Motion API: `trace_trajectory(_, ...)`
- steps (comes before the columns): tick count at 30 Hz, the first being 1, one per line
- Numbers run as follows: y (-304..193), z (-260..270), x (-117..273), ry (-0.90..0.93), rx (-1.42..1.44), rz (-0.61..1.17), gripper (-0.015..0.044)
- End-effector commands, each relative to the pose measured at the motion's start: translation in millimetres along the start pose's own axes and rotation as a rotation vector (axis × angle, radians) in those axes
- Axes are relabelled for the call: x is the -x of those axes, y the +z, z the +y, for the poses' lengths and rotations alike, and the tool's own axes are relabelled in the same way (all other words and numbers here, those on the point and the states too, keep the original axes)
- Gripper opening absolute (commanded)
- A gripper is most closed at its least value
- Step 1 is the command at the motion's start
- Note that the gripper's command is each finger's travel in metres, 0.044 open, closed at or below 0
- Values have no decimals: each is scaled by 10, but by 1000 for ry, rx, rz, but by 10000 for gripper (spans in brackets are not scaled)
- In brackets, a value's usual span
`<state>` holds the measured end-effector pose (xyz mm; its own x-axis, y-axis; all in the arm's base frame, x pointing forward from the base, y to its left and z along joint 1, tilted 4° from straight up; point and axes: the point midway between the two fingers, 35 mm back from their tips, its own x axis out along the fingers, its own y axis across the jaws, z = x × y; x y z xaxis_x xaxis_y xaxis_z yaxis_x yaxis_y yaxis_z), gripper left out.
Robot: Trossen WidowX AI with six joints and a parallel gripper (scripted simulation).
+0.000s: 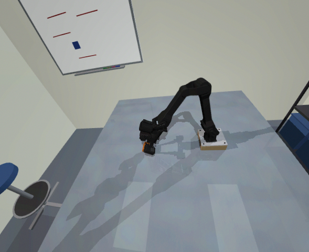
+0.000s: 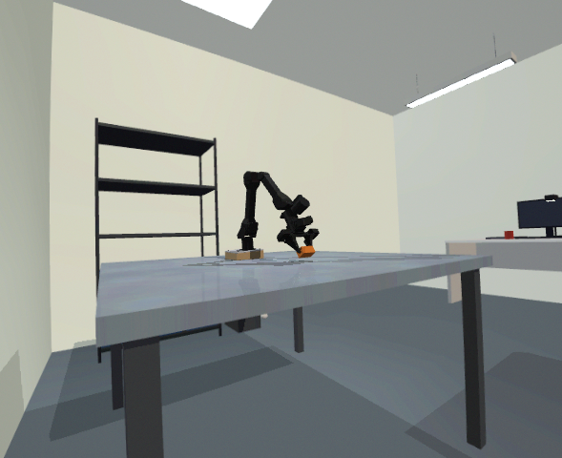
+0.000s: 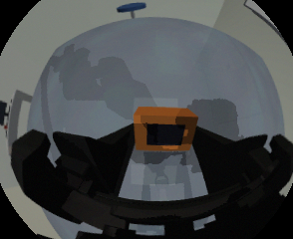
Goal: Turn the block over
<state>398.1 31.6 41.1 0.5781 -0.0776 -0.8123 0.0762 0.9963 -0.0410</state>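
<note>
The orange block (image 1: pixel 144 147) (image 2: pixel 306 253) (image 3: pixel 161 114) is between the two black fingers of my gripper (image 1: pixel 147 147) (image 2: pixel 304 249) (image 3: pixel 163 127), which is shut on it. The block is tilted in the exterior view and looks to be just above the table (image 1: pixel 181 217) (image 2: pixel 251 288); any contact at its lower edge is too small to tell. Its dark rectangular marking (image 3: pixel 162 134) faces the wrist camera, on the palm side of the block. In the top view a finger hides much of the block. The block's far side is hidden.
The arm's base plate (image 1: pixel 212 142) (image 2: pixel 243 255) stands on the table, to the right of the block in the top view and to its left in the exterior view. A blue stool (image 1: pixel 1 179) stands beyond the table's left edge. A dark shelf rack (image 2: pixel 157 186) stands behind the table.
</note>
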Motion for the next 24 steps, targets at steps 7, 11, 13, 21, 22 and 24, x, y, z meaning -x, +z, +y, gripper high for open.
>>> trace_trajectory(7, 8, 22, -190, 3, 1, -130, 0)
trace_trajectory(11, -4, 30, -258, 4, 4, -190, 0)
trace_trajectory(13, -13, 33, -284, 4, 5, -220, 0)
trace_trajectory(21, -58, 33, -339, 3, 9, -338, 0)
trace_trajectory(22, -64, 31, -340, 3, 9, -353, 0)
trace_trajectory(24, -78, 28, -338, 3, 10, -383, 0)
